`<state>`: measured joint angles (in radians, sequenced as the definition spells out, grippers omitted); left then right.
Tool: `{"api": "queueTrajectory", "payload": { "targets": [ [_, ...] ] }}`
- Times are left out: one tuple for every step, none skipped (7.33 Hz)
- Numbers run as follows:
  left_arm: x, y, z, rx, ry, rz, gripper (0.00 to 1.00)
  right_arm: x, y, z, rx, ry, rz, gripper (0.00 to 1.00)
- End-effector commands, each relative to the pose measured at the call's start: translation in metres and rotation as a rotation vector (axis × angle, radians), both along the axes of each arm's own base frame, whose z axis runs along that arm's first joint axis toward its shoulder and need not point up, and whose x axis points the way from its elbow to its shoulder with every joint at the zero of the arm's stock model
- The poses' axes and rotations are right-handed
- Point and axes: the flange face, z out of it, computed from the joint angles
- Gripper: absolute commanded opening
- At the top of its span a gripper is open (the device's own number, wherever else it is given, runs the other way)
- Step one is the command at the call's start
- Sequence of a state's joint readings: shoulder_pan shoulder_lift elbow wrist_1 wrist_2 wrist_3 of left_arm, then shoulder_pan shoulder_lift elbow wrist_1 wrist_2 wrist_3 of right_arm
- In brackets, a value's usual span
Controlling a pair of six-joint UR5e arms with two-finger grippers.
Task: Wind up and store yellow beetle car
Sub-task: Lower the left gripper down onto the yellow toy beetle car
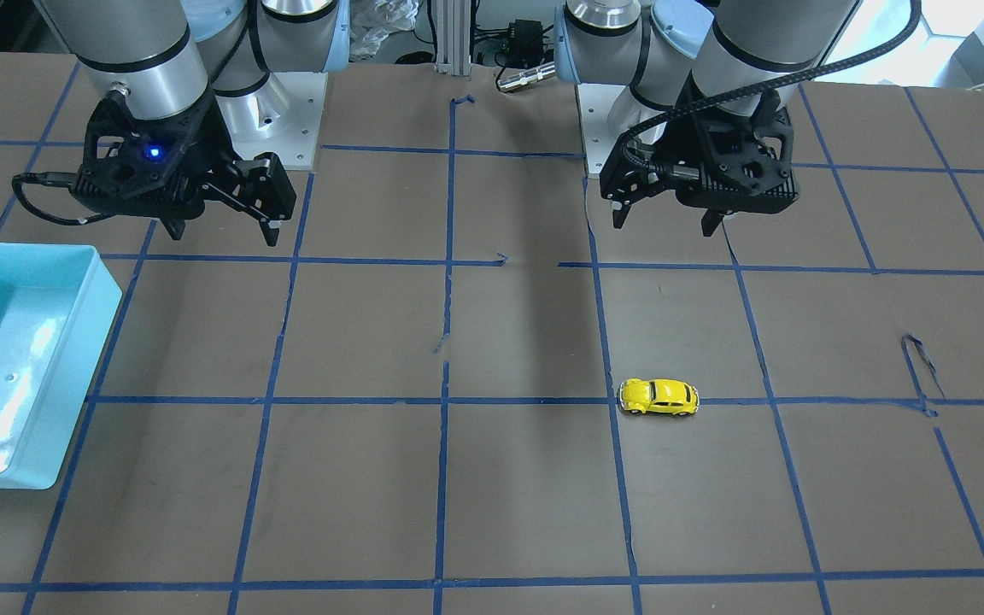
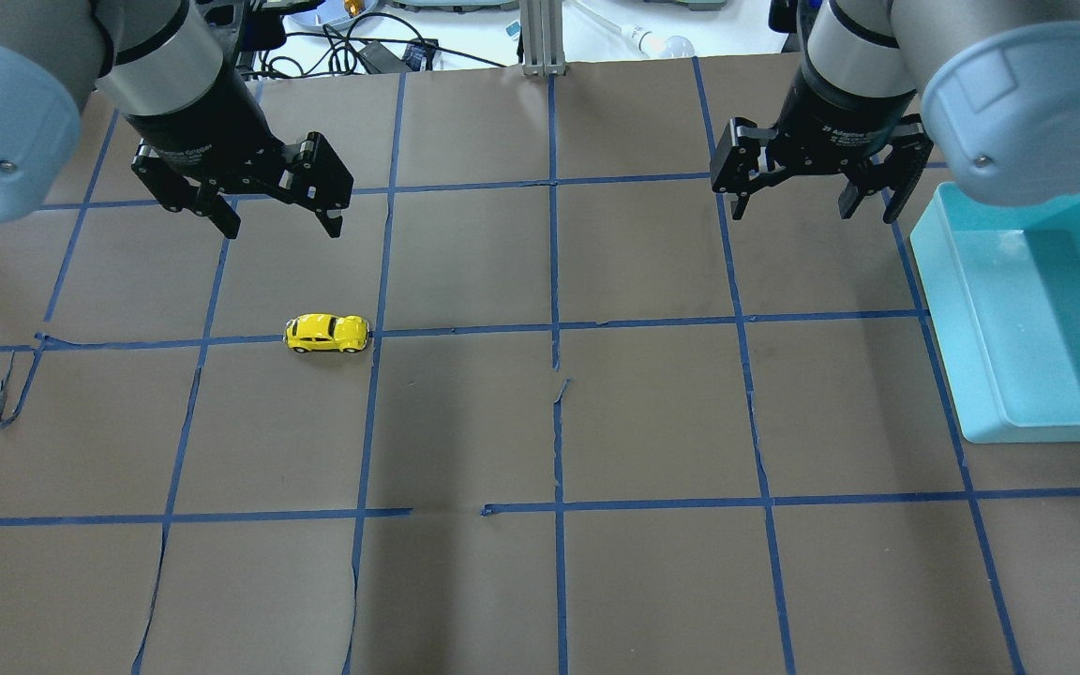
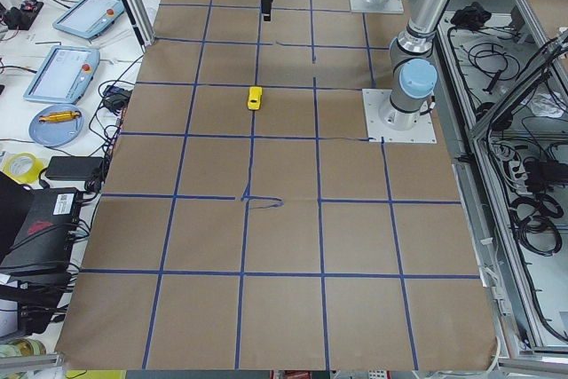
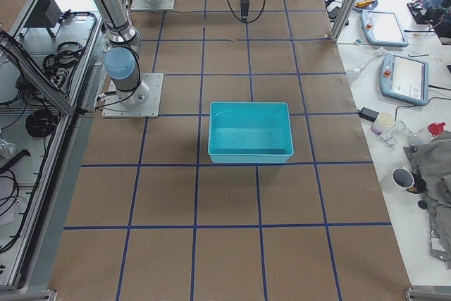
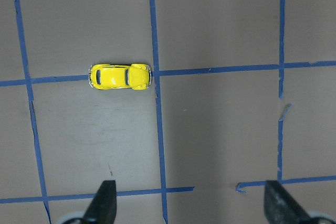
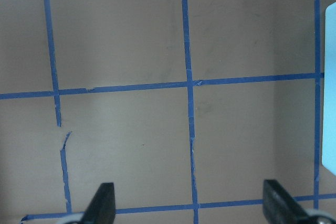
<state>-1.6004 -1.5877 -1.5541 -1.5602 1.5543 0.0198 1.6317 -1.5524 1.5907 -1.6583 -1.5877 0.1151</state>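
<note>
The yellow beetle car (image 2: 328, 333) is sitting on its wheels across a blue tape line (image 2: 465, 330) on the table (image 2: 652, 412), well apart from the turquoise bin (image 2: 943, 328). The left gripper (image 2: 282, 229) is hovering near the car, equally far from the bin, with its fingers spread wide and holding nothing. The right gripper (image 2: 812, 213) is hanging just beside the bin, likewise spread and empty.

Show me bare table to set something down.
Crowded only under the left end effector and right end effector. Bare: the squares between the yellow beetle car and the teal bin, and every row farther out from the end effectors.
</note>
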Motion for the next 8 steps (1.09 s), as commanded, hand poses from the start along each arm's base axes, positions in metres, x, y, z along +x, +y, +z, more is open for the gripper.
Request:
{"api": "queueTrajectory", "payload": {
  "targets": [
    [0.003,-0.002,0.001,-0.017,-0.001,-0.004,1.0,-0.001,0.0,0.0,0.0,0.0,-0.001,1.0],
    [0.003,-0.002,-0.001,-0.014,0.005,0.008,1.0,-0.001,0.0,0.0,0.0,0.0,0.001,1.0],
    [0.003,-0.003,0.0,-0.017,0.006,0.011,1.0,-0.001,0.0,0.0,0.0,0.0,-0.001,1.0],
    [0.003,-0.005,0.002,-0.021,0.006,0.012,1.0,0.0,0.0,0.0,0.0,0.0,0.002,1.0],
    [0.004,-0.007,0.0,-0.017,0.004,0.011,1.0,0.0,0.0,0.0,0.0,0.0,0.002,1.0],
    [0.004,-0.008,-0.005,-0.006,0.002,0.006,1.0,-0.001,0.0,0.0,0.0,0.0,0.001,1.0],
    [0.004,-0.01,-0.006,-0.006,0.003,-0.004,1.0,-0.001,0.0,0.0,0.0,0.002,0.0,1.0],
    [0.005,-0.01,-0.01,-0.003,-0.005,-0.071,1.0,-0.001,0.0,0.0,0.0,0.0,0.001,1.0]
  ]
}}
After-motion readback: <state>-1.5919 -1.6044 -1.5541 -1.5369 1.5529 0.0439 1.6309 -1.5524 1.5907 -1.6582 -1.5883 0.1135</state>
